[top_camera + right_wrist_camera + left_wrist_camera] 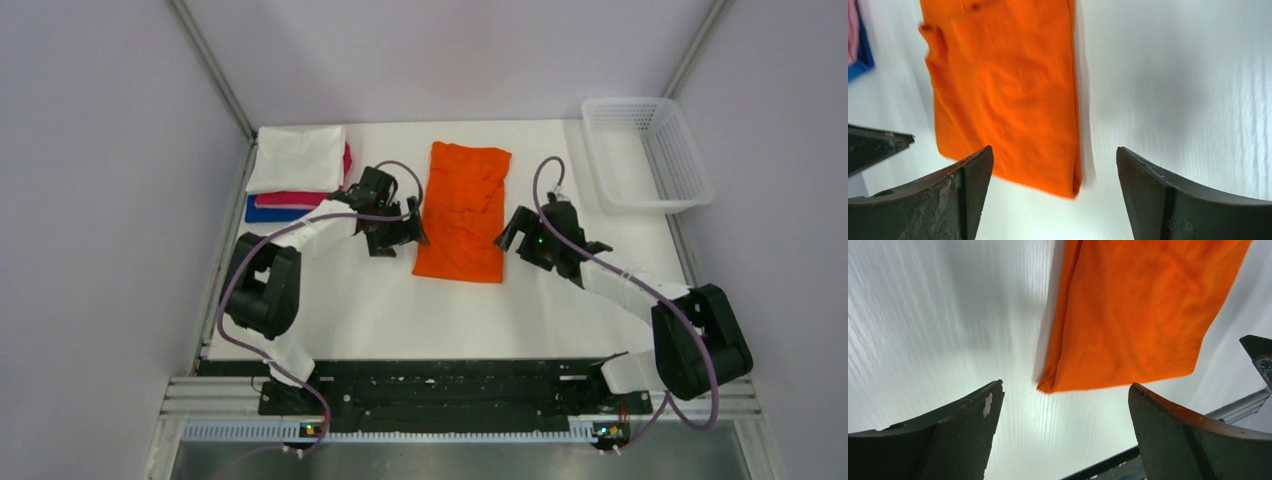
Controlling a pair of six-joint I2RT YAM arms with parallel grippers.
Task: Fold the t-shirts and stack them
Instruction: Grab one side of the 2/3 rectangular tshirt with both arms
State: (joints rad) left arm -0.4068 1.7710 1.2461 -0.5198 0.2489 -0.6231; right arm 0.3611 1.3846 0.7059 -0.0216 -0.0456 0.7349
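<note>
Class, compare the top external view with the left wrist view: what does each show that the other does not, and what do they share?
Only the top external view shows the white mesh basket and the stack of folded t-shirts. Only the left wrist view shows the inner faces of the open left claw, with a pale chip on one finger. Both show the orange t-shirt lying on the white table.

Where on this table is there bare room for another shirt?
Widest bare patch: the near strip of table between the orange t-shirt and the arm bases. A smaller one lies between that shirt and the basket. Crowded: the far-left folded stack, and beside the shirt, where the left gripper and right gripper sit.
</note>
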